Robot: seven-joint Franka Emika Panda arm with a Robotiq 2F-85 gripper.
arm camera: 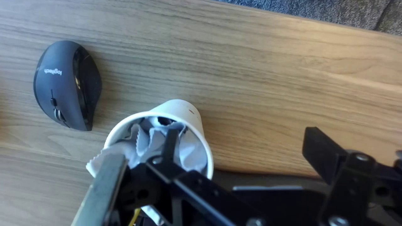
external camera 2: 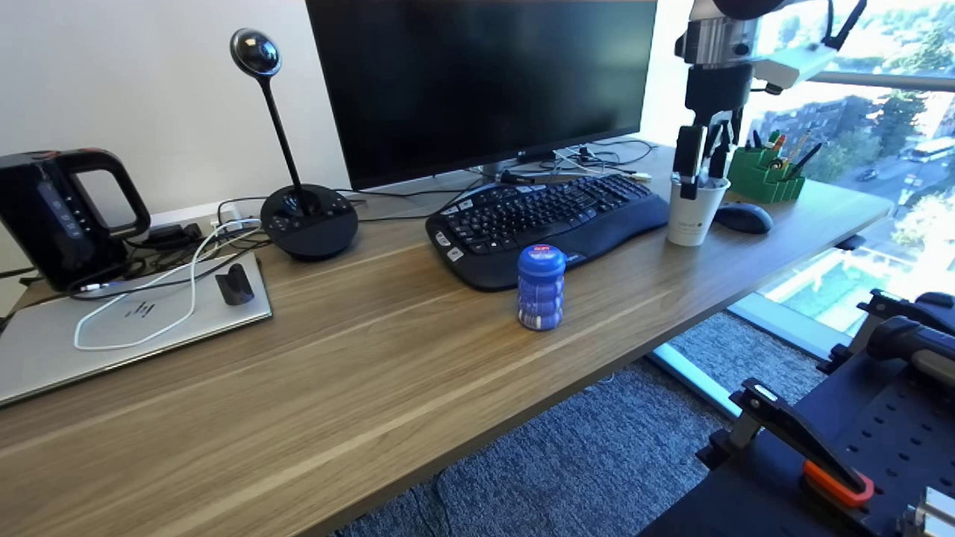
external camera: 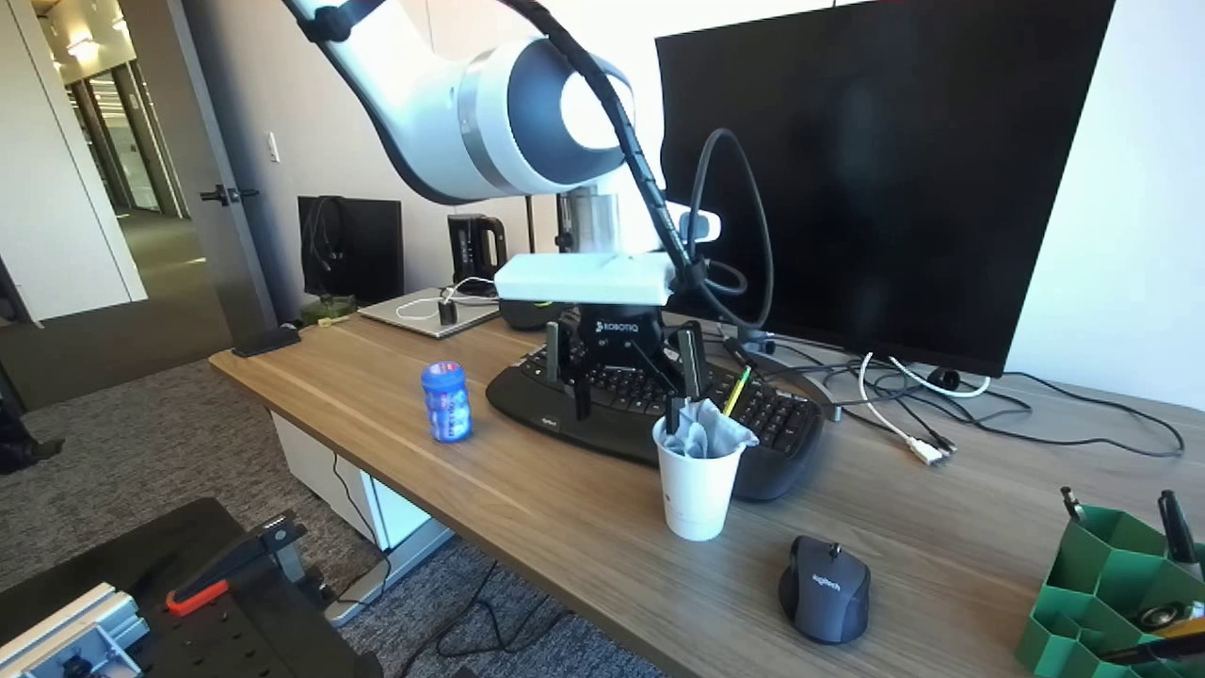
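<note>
White-and-dark robot arm [external camera: 438,118] leans over the brown wood-grain table [external camera: 565,518], wrist upright, black two-finger claw [external camera: 628,408] pointing down, jaws wide apart. One finger [arm camera: 170,144] is at the mouth of a tapered white paper cup [external camera: 697,494] holding grey cloth [external camera: 720,433]; can't tell if it touches. Other finger hangs outside. Cup stands upright beside the curved black keyboard [external camera: 617,438].

Gripper [arm camera: 241,138] spread wide | one finger [arm camera: 170,144] overlaps white cup [arm camera: 185,113] at the view's eight o'clock | grey cloth [arm camera: 154,141] spills from it | dark mouse [arm camera: 64,84] sits at cup's ten o'clock
</note>
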